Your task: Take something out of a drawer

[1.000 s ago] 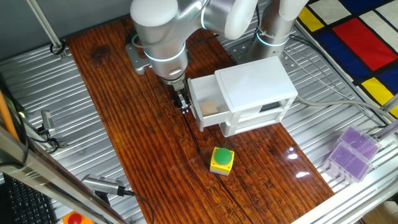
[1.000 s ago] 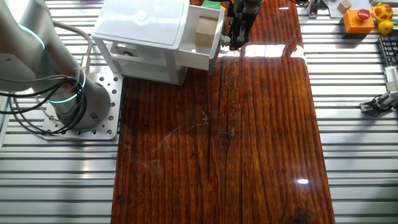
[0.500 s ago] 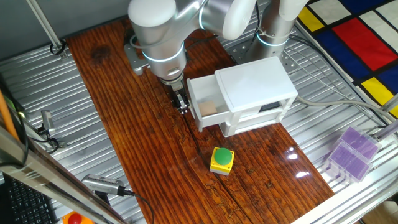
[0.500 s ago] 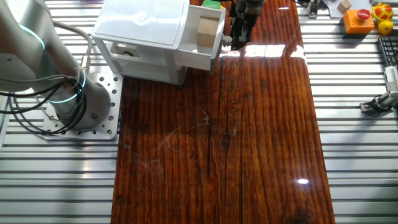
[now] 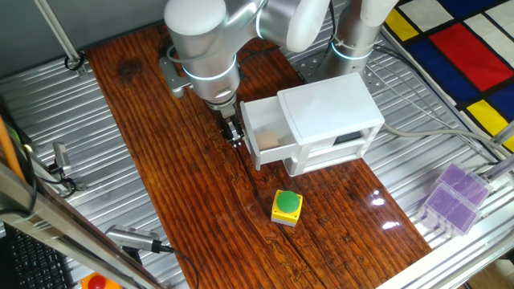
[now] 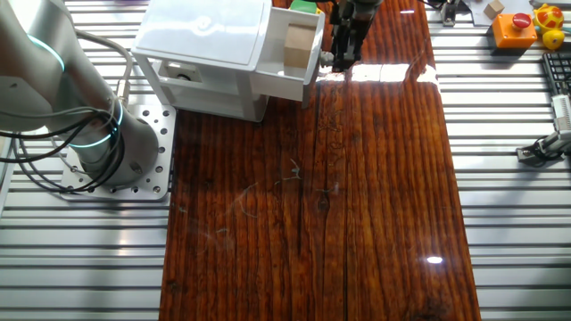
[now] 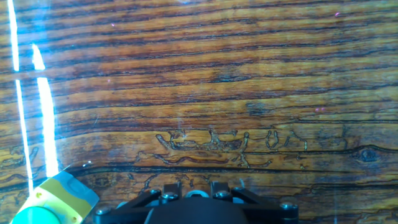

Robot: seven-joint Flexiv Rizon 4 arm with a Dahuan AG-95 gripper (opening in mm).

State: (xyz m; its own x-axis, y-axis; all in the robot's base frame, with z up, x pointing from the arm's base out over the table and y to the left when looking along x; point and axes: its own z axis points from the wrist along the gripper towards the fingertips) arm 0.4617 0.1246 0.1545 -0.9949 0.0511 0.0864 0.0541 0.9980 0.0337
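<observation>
The pincer (image 5: 234, 133) is hanging well above the table (image 5: 161, 185), just left of the drawer (image 5: 267, 128) in the one fixed view, right beside the drawer's front. From here I cannot tell how wide its fingers are standing; they look close together and seem to be gripping the drawer's knob, but the fixed views are too small to be sure, and the hand view is showing only wood grain and a corner of the button box (image 7: 50, 202).

Moving right, the drawer is standing pulled out of the cabinet (image 5: 329, 112), open at the top. The cube (image 5: 270, 140) is sitting inside it, untouched, near the front end; the other fixed view is showing it plainly as a tan block (image 6: 298, 45) resting in the tray.

Nearer the table's front edge, the button box (image 5: 287, 206) is sitting apart from all this.

So, as I judge it, the opening is done. What is remaining is the real work: bringing the pincer over the drawer, going down on the cube, closing, and lifting it clear.
</observation>
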